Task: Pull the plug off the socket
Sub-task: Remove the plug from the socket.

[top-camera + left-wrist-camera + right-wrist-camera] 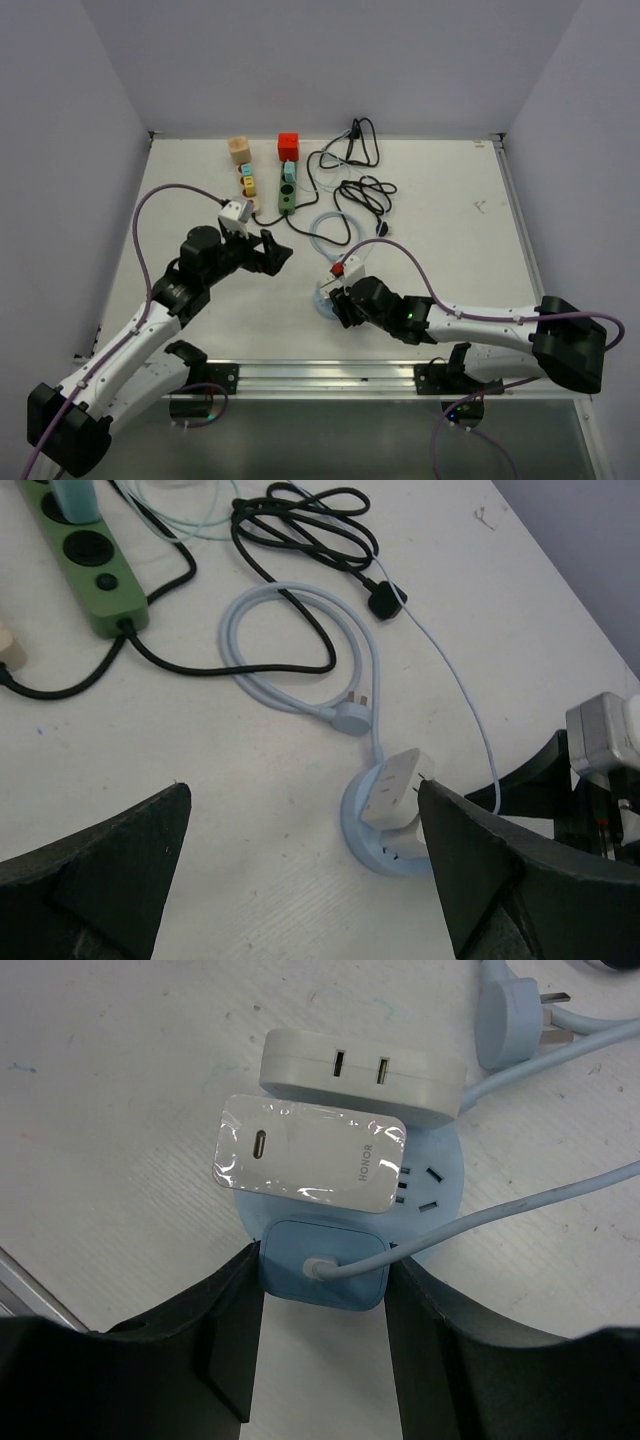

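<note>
Right pincer (337, 300) crouches over the round blue socket (320, 305) from above, left pincer (272, 252) spread empty beside; left wrist shows that socket flat on the table (250, 780); right wrist shows the fingers (220, 1340) pinching its blue plug (320, 1270), so grasping looks done and a straight pull should follow.

Right wrist view: lower centre, a light blue plug (322, 1278) on a paler blue socket (440, 1190), flanked by the black right claw (322, 1260); above it a white charger (300, 1155) under glossy film with grey lettering, and a plain white adapter (360, 1070). The surface (120, 1080) is white with faint blue and grey specks. Left wrist view: a green strip (95, 570) with black holes upper left, black cords (386, 602) at top, a pale blue cable (349, 717) at centre, the left claw (300, 810) black.
</note>
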### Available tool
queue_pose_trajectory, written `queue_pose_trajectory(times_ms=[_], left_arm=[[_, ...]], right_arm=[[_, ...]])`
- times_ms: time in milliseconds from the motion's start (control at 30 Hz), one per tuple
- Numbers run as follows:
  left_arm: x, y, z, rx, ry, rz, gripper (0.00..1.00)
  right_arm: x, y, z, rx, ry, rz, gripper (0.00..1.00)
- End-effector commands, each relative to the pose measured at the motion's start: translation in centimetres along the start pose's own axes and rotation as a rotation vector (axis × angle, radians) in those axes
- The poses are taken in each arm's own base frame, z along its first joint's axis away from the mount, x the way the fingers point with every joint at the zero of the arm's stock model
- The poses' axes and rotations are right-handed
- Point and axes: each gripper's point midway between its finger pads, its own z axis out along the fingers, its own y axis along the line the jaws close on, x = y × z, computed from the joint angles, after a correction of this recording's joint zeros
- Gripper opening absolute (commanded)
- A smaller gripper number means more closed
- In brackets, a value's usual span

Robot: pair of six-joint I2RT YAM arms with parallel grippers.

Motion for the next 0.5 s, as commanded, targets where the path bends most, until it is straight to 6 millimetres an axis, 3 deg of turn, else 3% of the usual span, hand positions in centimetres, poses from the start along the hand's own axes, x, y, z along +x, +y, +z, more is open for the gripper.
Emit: queue_pose_trajectory(times_ms=[0,33,100,300,467], left_arm=[[1.3,-2.2,0.1,0.087,-0.063,-0.055,1.0],[1.1,-2.9,0.0,0.109,-0.09,-0.074,1.0],[3.2,-3.8,0.3,0.138,-0.054,-0.084,1.0],[5.6,-7.2,0.9,0.241,-0.032,-0.099,1.0],[7.6,-7.1,1.8,0.199,0.01,-0.081,1.0]], right_arm=[[-2.1,1.5,0.1,-0.064,-0.086,0.03,0.14],[-2.1,1.7,0.2,-0.07,-0.085,0.032,0.12],[-2.1,1.8,0.4,-0.07,-0.085,0.04,0.11],[-2.4,2.1,0.8,-0.07,-0.077,0.049,0.1],[-2.5,2.2,0.6,-0.079,-0.091,0.07,0.07]])
